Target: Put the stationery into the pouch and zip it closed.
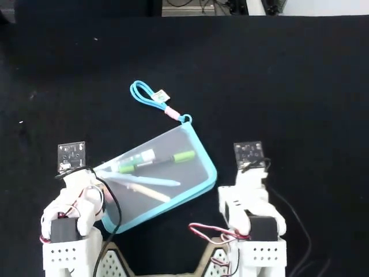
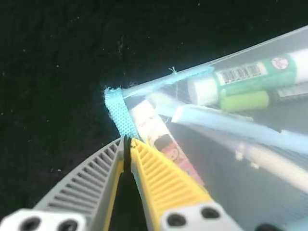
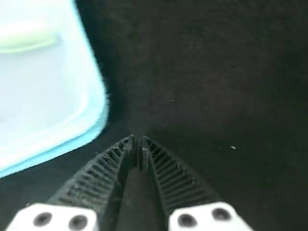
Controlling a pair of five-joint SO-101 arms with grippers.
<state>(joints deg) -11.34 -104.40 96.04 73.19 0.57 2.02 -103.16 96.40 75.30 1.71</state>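
My left pincer (image 2: 126,140) sat closed at the corner of the translucent pouch (image 1: 187,179), my right pincer (image 3: 137,141) closed beside it. The pouch, pens (image 1: 183,156) inside, lay near the bench's (image 1: 288,86) front edge.

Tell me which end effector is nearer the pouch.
Left. The left end effector has its tips right at a blue corner of the pouch. The right end effector sits over bare cloth beside a rounded corner, apart from it.
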